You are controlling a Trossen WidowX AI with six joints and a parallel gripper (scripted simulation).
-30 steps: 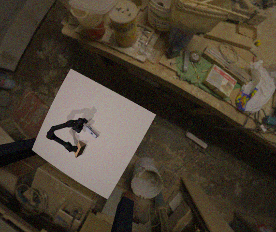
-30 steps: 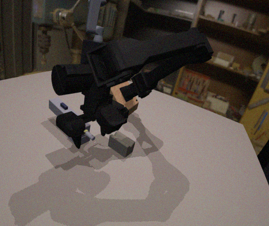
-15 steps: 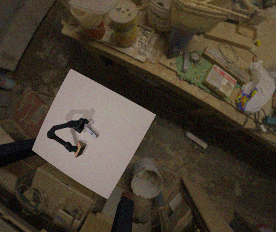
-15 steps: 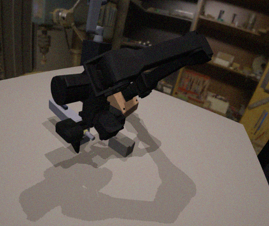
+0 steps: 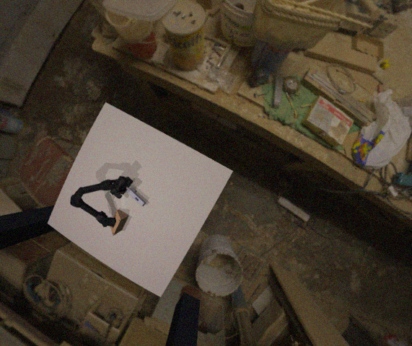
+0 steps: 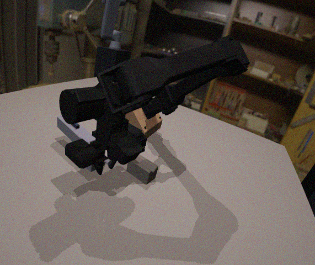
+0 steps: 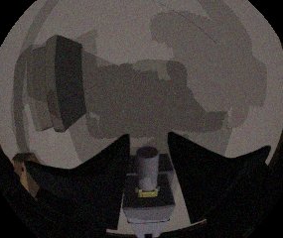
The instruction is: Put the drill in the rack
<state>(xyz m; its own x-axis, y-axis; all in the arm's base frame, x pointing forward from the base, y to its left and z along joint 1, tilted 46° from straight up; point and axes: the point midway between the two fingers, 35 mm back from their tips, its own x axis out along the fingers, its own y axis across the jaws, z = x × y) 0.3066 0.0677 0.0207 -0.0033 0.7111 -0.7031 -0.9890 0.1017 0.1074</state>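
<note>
The lilac drill holder (image 5: 133, 194) (image 6: 80, 133) (image 7: 148, 214) is a long bar with a small dark key (image 5: 136, 198) (image 6: 75, 125) on top; how far down the key sits cannot be told. The drill (image 6: 107, 161) (image 7: 147, 166), a grey cylinder with a yellow band at its root, sticks out of the holder's end block. My gripper (image 6: 106, 169) (image 7: 148, 138) is partly open, its fingers on both sides of the drill, with narrow gaps showing in the wrist view. The grey rack (image 6: 142, 171) (image 7: 70, 84), a grooved block, stands on the table close by.
A copper-coloured wedge (image 5: 116, 224) (image 6: 137, 120) (image 7: 28, 176) stands at the arm's base. The white table top (image 5: 172, 167) (image 6: 265, 185) has its edges well away from the holder. The arm hangs over the holder and hides part of it in the exterior view.
</note>
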